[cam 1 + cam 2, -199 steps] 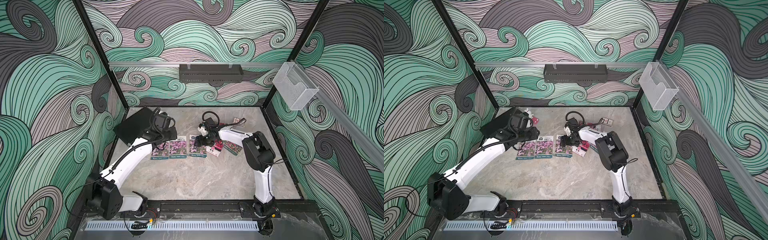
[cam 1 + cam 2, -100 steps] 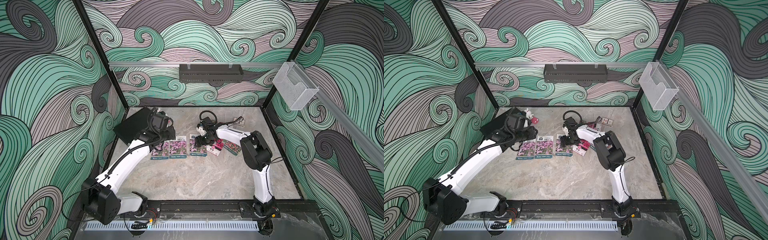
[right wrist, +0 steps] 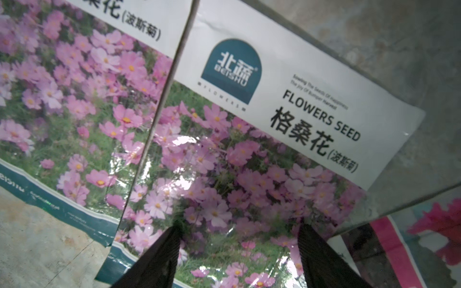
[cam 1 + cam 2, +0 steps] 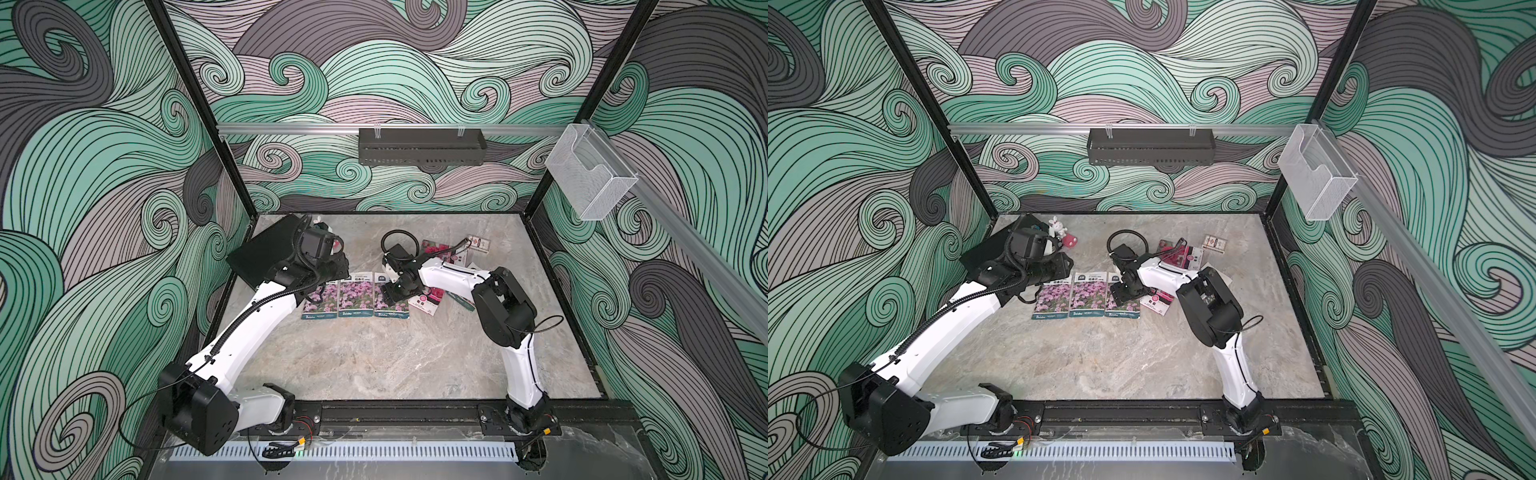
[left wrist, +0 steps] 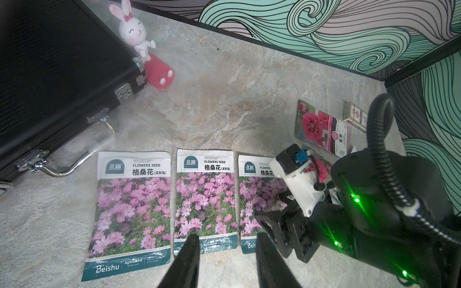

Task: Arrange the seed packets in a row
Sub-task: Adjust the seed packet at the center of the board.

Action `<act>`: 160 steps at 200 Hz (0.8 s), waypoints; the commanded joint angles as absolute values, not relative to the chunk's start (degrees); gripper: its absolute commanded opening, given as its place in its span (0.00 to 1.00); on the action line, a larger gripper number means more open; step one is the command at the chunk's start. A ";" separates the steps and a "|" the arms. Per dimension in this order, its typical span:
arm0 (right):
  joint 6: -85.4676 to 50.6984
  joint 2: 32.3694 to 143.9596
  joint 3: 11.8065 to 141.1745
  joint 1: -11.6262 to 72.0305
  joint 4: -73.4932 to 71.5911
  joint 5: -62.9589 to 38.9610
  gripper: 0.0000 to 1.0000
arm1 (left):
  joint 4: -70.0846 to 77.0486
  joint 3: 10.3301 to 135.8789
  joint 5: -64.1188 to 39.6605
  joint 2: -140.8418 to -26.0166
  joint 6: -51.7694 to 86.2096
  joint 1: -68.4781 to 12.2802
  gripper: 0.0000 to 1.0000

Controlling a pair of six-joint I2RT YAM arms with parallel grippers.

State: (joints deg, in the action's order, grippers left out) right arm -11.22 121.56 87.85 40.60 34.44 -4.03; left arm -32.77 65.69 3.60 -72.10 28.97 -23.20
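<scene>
Note the magenta packet (image 4: 426, 301) just right of the right gripper (image 3: 239, 227), fingers apart, long axis askew to the purple packets (image 4: 355, 297) (farther from the left gripper (image 5: 227, 237), fingers also apart).

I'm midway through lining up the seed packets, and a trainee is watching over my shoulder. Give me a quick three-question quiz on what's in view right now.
1. True or false: three purple-flower packets lie side by side in a row.
2. What stands next to the black case? A) a mug B) a toy rabbit C) scissors
3. Fill in: the right gripper points down at the end packet of that row, with its jaws ____.

Key: 1 true; 2 B; 3 open.
</scene>
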 commanded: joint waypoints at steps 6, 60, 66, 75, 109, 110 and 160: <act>-11.98 123.46 87.96 40.78 38.48 -1.26 0.76 | -34.19 65.96 3.80 -70.01 28.92 -22.24 0.39; -10.60 123.95 90.46 40.77 40.25 0.48 0.76 | -33.85 65.13 3.11 -69.65 29.09 -21.45 0.39; -10.28 123.67 90.73 40.78 40.22 0.28 0.76 | -33.82 65.04 3.17 -69.61 29.17 -21.39 0.39; -9.89 123.00 91.17 40.81 40.21 0.09 0.77 | -33.76 65.04 3.03 -69.48 29.23 -21.29 0.39; -9.24 115.90 92.46 39.88 40.15 -3.68 0.78 | -33.58 65.04 2.94 -69.27 29.18 -20.96 0.39; -9.28 115.69 92.50 39.76 40.16 -3.86 0.78 | -33.58 65.04 2.97 -69.22 29.22 -20.94 0.39; -17.10 106.43 83.59 31.47 35.59 -10.58 0.78 | -33.10 64.74 2.34 -69.17 29.40 -20.75 0.39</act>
State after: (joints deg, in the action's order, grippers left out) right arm -11.84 109.78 88.38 36.32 37.63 -7.05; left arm -32.97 64.88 2.94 -70.61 29.02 -21.37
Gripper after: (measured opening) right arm 0.784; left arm 0.391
